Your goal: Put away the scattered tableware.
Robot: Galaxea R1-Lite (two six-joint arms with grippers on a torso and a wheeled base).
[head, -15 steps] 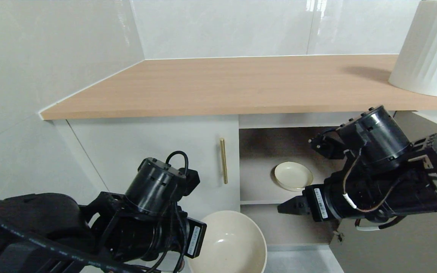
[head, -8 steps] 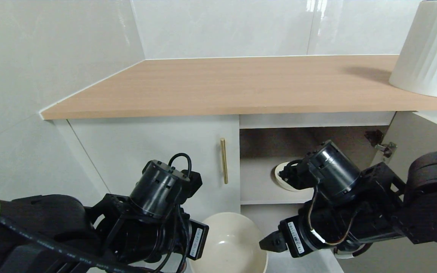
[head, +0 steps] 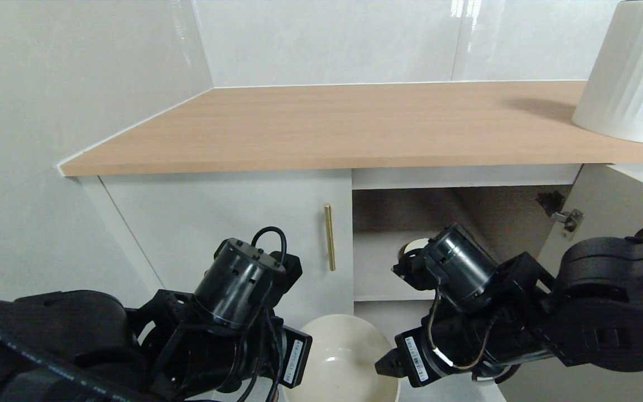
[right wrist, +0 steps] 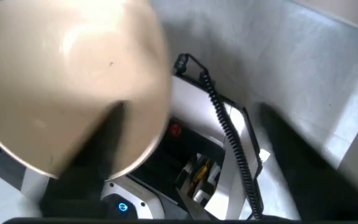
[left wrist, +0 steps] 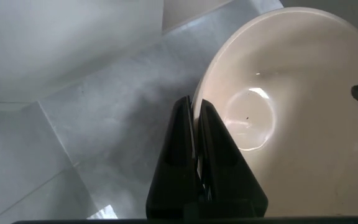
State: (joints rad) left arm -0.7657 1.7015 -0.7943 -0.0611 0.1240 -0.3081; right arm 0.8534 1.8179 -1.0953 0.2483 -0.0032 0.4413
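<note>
Below, left claw (left wrist: pixel 194 107) grips the cream bowl (left wrist: pixel 291 93) by its rim; right claw (right wrist: pixel 188 118) gapes alongside

Home kitchen, wooden countertop (head: pixel 355 125), tiled wall (head: pixel 327 39), white cabinets (head: pixel 215 223), brass handle (head: pixel 329 237)

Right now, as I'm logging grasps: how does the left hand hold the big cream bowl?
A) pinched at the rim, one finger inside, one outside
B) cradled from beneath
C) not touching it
A: in the left wrist view the left hand is shut on the rim of the bowl, with one finger on either side of the wall.
</note>
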